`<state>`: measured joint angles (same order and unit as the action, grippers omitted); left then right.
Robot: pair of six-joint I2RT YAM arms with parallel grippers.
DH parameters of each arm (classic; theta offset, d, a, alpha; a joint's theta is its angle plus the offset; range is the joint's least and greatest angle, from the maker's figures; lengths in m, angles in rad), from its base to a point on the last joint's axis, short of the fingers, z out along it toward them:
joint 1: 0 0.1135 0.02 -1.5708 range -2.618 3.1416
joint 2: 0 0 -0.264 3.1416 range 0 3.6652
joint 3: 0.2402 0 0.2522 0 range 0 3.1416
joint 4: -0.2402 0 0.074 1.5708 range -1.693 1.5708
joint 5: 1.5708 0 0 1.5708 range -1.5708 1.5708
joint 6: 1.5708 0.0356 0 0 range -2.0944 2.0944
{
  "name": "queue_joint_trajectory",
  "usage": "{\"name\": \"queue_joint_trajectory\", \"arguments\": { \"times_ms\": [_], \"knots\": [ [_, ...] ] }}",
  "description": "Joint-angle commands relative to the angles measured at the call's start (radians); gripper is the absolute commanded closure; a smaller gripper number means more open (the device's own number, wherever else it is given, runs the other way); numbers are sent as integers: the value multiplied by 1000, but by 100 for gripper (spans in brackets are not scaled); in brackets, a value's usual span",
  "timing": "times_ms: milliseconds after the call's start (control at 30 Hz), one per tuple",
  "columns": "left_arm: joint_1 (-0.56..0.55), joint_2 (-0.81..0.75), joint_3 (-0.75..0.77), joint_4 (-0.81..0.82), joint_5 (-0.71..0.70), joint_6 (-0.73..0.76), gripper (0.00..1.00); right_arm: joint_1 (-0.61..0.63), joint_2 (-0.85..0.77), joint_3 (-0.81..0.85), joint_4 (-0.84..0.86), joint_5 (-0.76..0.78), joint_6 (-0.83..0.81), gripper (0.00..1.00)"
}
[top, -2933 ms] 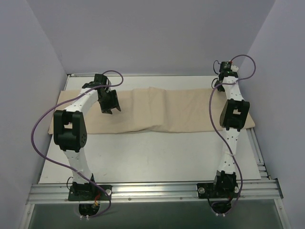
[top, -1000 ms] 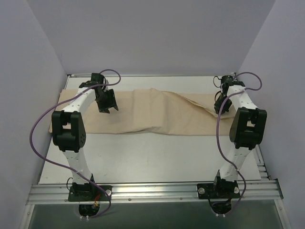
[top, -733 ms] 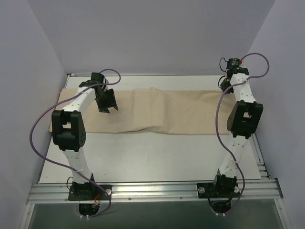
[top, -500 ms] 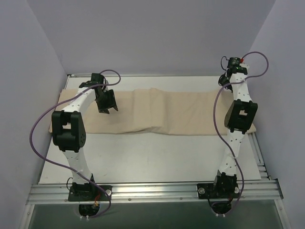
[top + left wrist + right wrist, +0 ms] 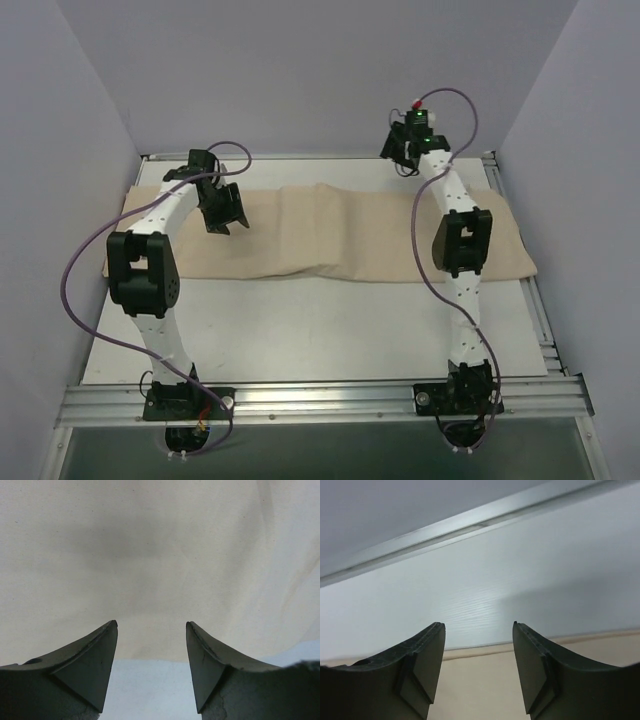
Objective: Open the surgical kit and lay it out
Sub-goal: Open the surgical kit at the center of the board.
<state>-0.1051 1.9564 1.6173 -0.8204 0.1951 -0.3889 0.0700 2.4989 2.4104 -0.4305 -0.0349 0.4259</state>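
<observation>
The beige wrapping cloth (image 5: pixel 330 235) lies folded in a long strip across the far half of the table, with a low bulge near its middle. The steel tray and the instruments are hidden. My left gripper (image 5: pixel 222 210) is open and empty above the cloth's left part; the left wrist view shows the cloth (image 5: pixel 160 555) and its edge between the open fingers (image 5: pixel 97 655). My right gripper (image 5: pixel 400 150) is open and empty, raised over the cloth's far edge right of centre; the right wrist view shows the cloth's edge (image 5: pixel 480 690) and bare table (image 5: pixel 485 590).
The white table (image 5: pixel 300 330) has a metal rail (image 5: pixel 320 400) along its near edge. Lilac walls close in the left, back and right sides. A metal strip (image 5: pixel 470 527) runs along the table's far edge.
My right arm pulled the cloth's right end, let it fall flat, then swung left and up to the far edge right of centre. The left arm barely moved.
</observation>
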Motion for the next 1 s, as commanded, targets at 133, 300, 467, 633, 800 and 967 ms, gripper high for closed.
{"name": "queue_joint_trajectory", "arguments": {
  "times_ms": [133,300,467,633,800,967],
  "knots": [
    [47,9,62,-13,38,-16,34,267,3,96,200,-81,13,48],
    [53,-13,35,13,37,-25,34,336,35,112,225,-69,-9,51],
    [51,-30,6,44,38,-42,34,396,70,171,187,47,-56,56],
    [51,-45,4,56,41,-56,34,425,55,135,127,158,-102,58],
    [51,-53,-5,60,44,-53,34,445,46,110,110,170,-104,57],
    [54,-59,-11,58,43,-48,34,458,54,93,101,168,-93,57]
  ]
}}
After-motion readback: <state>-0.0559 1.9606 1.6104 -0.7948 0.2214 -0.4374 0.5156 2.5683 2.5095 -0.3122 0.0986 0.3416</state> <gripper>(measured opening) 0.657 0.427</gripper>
